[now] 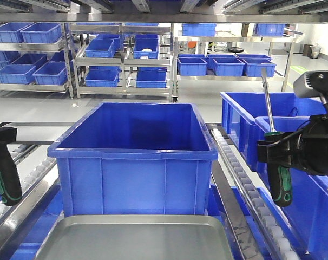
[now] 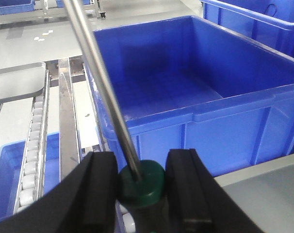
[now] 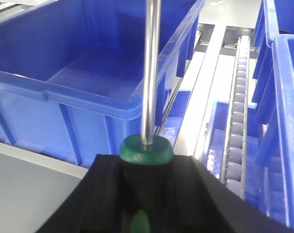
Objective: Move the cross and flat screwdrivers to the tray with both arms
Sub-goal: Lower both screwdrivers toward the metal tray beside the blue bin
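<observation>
My left gripper (image 1: 0, 136) at the far left is shut on a screwdriver (image 1: 5, 179) with a black and green handle that hangs down. In the left wrist view the jaws (image 2: 142, 167) clamp its green collar (image 2: 143, 180) and the steel shaft (image 2: 99, 73) runs up and left. My right gripper (image 1: 276, 147) is shut on a second screwdriver (image 1: 282, 187) with its shaft (image 1: 267, 103) pointing up; the right wrist view shows the handle (image 3: 147, 151) between the jaws (image 3: 147, 167). The tips are not clearly seen, so cross or flat cannot be told. The grey metal tray (image 1: 137, 238) lies at the front centre, below both grippers.
A large blue bin (image 1: 134, 157) stands just behind the tray, between the arms. Roller conveyor rails (image 1: 237, 173) run on both sides. More blue bins (image 1: 261, 116) stand at the right, behind the right gripper. Shelves with blue bins (image 1: 120, 54) fill the background.
</observation>
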Available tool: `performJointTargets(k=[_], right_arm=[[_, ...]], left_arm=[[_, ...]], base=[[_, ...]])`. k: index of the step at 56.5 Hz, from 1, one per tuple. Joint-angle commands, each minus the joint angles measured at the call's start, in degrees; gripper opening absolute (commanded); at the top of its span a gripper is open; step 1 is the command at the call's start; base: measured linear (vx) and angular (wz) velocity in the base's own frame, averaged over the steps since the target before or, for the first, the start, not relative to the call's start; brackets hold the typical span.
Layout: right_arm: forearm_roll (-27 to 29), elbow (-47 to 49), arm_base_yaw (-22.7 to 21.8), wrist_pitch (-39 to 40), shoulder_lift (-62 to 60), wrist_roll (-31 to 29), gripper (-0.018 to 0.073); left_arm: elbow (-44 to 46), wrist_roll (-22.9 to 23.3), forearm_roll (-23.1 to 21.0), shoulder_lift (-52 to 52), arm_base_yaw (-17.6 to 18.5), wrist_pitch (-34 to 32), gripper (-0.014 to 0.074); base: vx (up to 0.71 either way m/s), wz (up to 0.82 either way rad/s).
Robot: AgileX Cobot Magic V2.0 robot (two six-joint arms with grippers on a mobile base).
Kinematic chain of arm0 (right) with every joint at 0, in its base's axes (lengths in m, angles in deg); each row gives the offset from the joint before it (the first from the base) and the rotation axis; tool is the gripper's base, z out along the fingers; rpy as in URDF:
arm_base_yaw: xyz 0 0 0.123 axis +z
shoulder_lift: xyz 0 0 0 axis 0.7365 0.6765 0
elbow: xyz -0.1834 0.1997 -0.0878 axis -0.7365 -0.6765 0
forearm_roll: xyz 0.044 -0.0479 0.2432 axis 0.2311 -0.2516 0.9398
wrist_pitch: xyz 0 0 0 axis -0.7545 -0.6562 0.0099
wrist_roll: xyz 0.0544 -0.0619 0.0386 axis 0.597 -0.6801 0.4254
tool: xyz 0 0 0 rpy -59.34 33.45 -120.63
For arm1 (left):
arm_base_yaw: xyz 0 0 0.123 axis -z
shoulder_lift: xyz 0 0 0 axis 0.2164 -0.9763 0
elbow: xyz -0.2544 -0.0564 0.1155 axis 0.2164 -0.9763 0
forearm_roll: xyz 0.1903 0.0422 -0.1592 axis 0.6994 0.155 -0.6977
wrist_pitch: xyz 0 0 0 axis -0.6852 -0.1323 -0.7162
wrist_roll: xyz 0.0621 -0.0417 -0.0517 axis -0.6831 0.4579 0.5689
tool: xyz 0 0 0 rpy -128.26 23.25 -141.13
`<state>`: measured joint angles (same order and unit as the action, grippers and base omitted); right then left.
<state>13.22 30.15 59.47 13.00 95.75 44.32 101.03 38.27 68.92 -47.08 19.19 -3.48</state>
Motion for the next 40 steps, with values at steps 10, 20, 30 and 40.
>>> performJointTargets(k=[10, 20, 30, 40], right_arm=[[10.9, 1.9, 3.1, 2.2, 0.1, -6.3, -0.0008], [12.3, 1.9, 12.2, 6.2, 5.9, -7.0, -0.0008], [12.2, 1.9, 18.0, 5.6, 12.2, -7.0, -0.0003], [12.1, 1.9, 18.7, 4.9, 15.3, -7.0, 0.0057]], left_arm=[[1.8, -2.6, -10.5, -2.1, 1.9, -4.5, -0.0006], [1.8, -7.5, -17.4, -8.7, 7.6, -3.0, -0.0006], [1.8, -7.5, -19.9, -14.6, 10.5, -1.3, -0.0003], [1.8, -7.3, -19.9, -18.0, 10.5, 4.4, 0.0024]], base=[[0.0, 0.0], [0.0, 0.0], [0.0, 0.0], [0.0, 0.0]])
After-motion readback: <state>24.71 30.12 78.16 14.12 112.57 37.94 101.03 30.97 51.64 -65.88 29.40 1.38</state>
